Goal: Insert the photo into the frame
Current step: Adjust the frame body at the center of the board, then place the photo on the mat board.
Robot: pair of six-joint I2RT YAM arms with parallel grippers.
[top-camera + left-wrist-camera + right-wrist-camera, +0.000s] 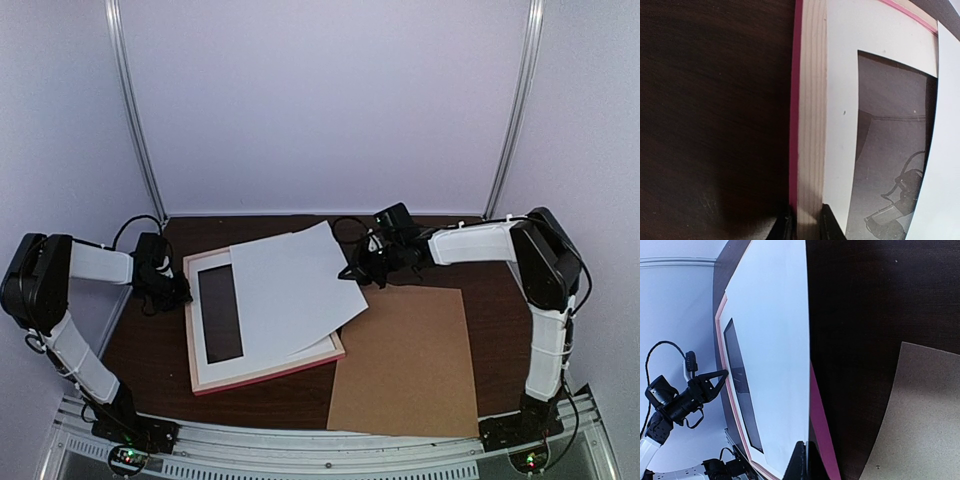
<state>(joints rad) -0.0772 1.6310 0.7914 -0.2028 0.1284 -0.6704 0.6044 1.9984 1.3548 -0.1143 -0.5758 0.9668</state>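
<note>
Board (405,360) beside frame (810,125), mat (840,100) inside; right hand (360,272) tight on photo (295,290), left hand (807,227) tight on frame rim.

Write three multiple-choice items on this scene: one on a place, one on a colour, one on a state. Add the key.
1. Where does the brown backing board lie?
A. Flat on the table, right of the frame
B. On top of the frame
C. Standing on its edge

2. What colour is the frame's outer moulding?
A. Blue
B. Black
C. Pink

3. What is the left hand doing?
A. Hanging open above the table
B. Closed on the frame's left edge
C. Holding the backing board

Key:
1 A: the top view shows the board flat on the dark tabletop beside the frame.
2 C: the left wrist view shows a pink strip along the pale wood edge.
3 B: its fingers sit on either side of that edge.
</note>
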